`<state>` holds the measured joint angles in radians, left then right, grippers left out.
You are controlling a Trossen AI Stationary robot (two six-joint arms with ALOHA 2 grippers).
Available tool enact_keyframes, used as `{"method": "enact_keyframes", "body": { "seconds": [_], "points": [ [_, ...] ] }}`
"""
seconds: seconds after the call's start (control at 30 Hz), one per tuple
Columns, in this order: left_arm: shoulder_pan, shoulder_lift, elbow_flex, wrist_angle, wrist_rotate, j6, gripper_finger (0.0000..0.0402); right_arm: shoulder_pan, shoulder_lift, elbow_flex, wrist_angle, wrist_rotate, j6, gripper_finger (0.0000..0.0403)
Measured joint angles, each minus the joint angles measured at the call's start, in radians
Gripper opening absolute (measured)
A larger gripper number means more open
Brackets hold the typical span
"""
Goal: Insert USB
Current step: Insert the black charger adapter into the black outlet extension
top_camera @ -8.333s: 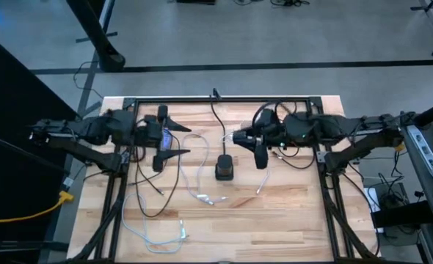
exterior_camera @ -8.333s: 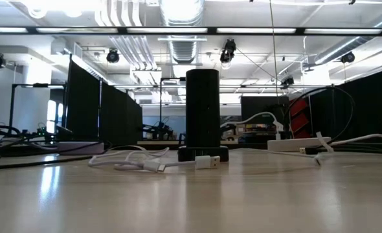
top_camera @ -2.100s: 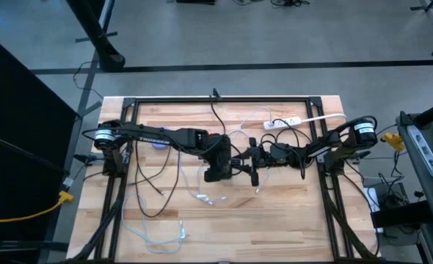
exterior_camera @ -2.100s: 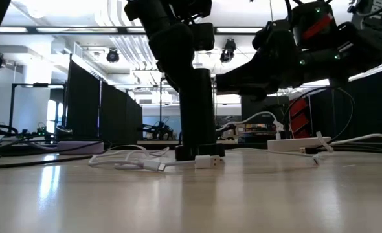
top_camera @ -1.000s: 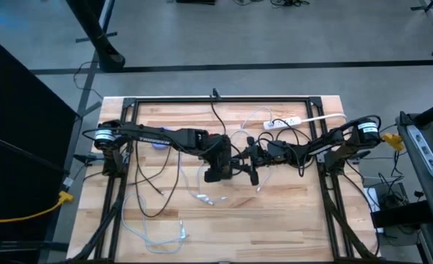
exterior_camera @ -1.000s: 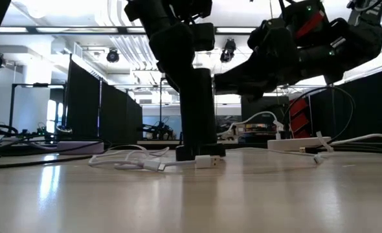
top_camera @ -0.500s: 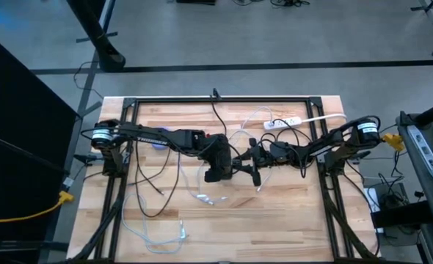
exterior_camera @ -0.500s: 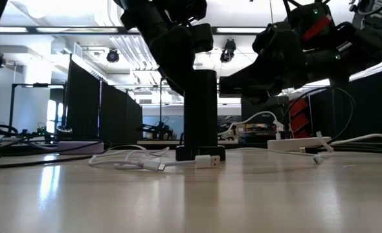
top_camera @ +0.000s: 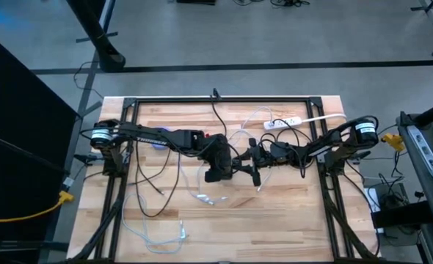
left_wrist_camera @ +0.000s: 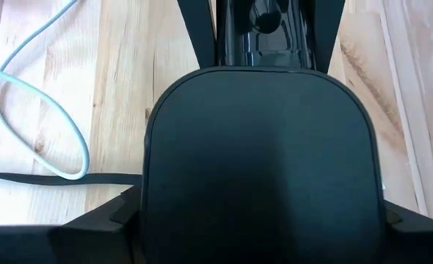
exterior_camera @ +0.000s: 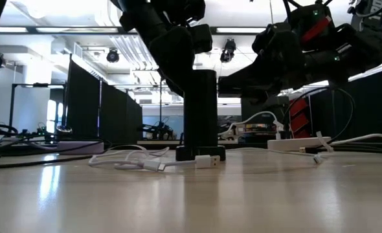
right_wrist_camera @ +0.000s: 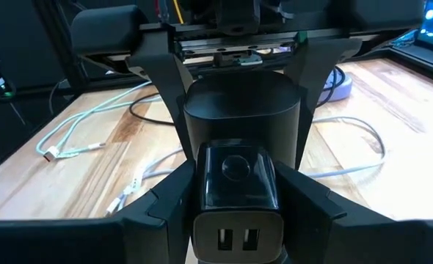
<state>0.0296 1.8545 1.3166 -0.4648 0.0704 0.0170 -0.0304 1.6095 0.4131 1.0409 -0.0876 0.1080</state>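
- matte black upright plastic charging tower (right_wrist_camera: 240,147), glossy black front panel
- pale striped butcher-block wooden table (top_camera: 290,220), light tan planks
- thin white USB cable (exterior_camera: 146,162), silver plug
- pale blue-grey cable (left_wrist_camera: 48,125)
- white plastic power strip (top_camera: 284,122)
- black metal frame (top_camera: 224,100)

Wooden worktop (top_camera: 290,227) carries a black metal frame (top_camera: 224,100) along its far edge. A white power strip (top_camera: 284,122) lies at the far right. A yellow cable (top_camera: 26,213) runs on the grey floor (top_camera: 275,37) to the left. Black partition panels (exterior_camera: 100,116) stand in the room behind.
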Motion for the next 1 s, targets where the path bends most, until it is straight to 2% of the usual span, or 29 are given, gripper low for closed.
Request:
{"method": "enact_keyframes", "body": {
  "seconds": [0.27,0.6,0.77,1.0],
  "points": [
    [0.0,0.0,-0.002,0.002,0.008,-0.015,0.0263,-0.005,0.028,-0.001,0.079,-0.024,0.028,0.0145],
    [0.001,0.0,-0.002,0.003,0.014,-0.02,0.0263,-0.005,0.016,-0.003,0.033,-0.021,0.078,0.0145],
    [0.001,-0.002,-0.001,0.001,0.015,-0.029,0.0263,-0.005,-0.037,-0.003,-0.046,-0.021,0.102,0.0146],
    [-0.001,-0.014,0.0,-0.006,0.017,-0.019,0.0263,-0.005,-0.249,-0.018,-0.346,-0.029,0.159,0.0234]
  ]
}}
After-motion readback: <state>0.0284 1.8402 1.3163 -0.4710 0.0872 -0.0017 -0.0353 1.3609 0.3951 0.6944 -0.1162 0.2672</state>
